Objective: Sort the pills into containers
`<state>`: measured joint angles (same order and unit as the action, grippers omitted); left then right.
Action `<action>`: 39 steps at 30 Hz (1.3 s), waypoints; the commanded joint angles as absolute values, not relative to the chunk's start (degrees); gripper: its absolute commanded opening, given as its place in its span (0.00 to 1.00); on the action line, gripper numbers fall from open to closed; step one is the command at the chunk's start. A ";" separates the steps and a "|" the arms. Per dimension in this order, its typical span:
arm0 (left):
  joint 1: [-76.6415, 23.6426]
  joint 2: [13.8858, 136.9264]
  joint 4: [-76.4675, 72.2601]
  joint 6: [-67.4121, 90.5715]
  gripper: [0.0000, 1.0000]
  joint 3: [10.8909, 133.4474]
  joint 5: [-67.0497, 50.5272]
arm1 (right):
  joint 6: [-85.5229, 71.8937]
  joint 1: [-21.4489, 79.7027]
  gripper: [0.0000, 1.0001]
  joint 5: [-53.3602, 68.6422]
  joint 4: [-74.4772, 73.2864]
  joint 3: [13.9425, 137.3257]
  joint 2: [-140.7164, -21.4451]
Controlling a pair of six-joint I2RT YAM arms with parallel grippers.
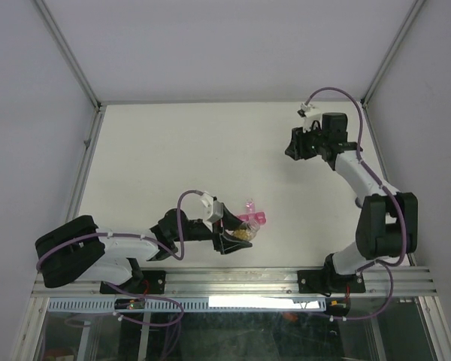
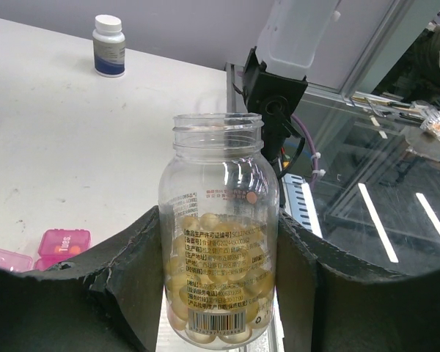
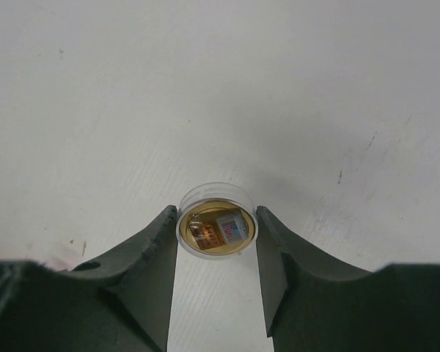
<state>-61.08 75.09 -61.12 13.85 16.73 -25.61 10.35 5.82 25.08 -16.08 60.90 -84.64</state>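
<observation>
While the open bottle hangs so near the strip, the main hazard is a flood rather than a trickle. The worktop (image 1: 173,150) is pale and bare around the containers (image 1: 255,219), a short magenta strip lying just in front of the arm bases.

The left gripper (image 1: 239,237) is clamped on a clear bottle (image 2: 218,220), its pads pressed to both sides, just on the near side of the containers. The right gripper (image 3: 215,214) is well away from the containers, towards the far right corner. It is closed on a round clear lid (image 3: 216,229) with a gold inner face, low over the worktop. A small white bottle (image 2: 108,45) stands far beyond the containers.

The clear bottle has a wide, uncapped mouth and is about half full of yellow pills (image 2: 213,279). Any steep tip would likely pour many at once, overfilling one small compartment or scattering pills across the worktop. Its wall is smooth and round, so it could twist or slide in the pads while tilting. One pill (image 2: 251,196) clings high on the inner wall and may drop unpredictably. I cannot tell whether the compartment lids are open; pouring onto a shut one would bounce pills away.

No lettering can be read on the compartment lids. The clear bottle carries dense Chinese print and a barcode, too fine to read. The sticker inside the lid and the white bottle's label are illegible.
</observation>
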 commanded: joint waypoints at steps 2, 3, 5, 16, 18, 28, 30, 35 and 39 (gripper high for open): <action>-61.26 70.30 -63.94 15.53 0.00 14.51 -23.90 | 7.56 5.66 0.22 19.14 -14.55 69.36 -93.65; -61.26 69.56 -63.78 15.50 0.00 14.24 -23.63 | 7.56 5.65 0.23 18.64 -15.11 70.82 -95.57; -61.26 68.90 -63.64 15.62 0.00 13.83 -23.09 | 7.64 5.67 0.25 17.35 -16.59 73.95 -99.32; -61.39 70.60 -64.14 16.70 0.00 14.23 -22.12 | 9.49 5.67 0.35 12.43 -21.65 85.95 -115.69; -61.51 70.96 -64.16 16.87 0.00 14.47 -21.83 | 9.45 5.66 0.39 12.90 -22.16 86.90 -116.96; -63.52 72.78 -64.79 16.89 0.00 16.45 -17.68 | 11.07 4.75 0.76 17.07 -20.59 82.58 -110.38; -64.06 73.31 -65.51 16.62 0.00 16.92 -16.59 | 12.29 3.70 0.78 19.41 -19.00 79.18 -105.95; -65.19 73.80 -66.64 15.08 0.00 18.15 -13.31 | 16.62 1.41 0.79 37.14 -20.29 72.23 -90.54; -65.40 73.89 -70.15 12.80 0.00 17.82 -10.67 | 18.76 1.35 0.80 51.92 -20.50 65.60 -76.62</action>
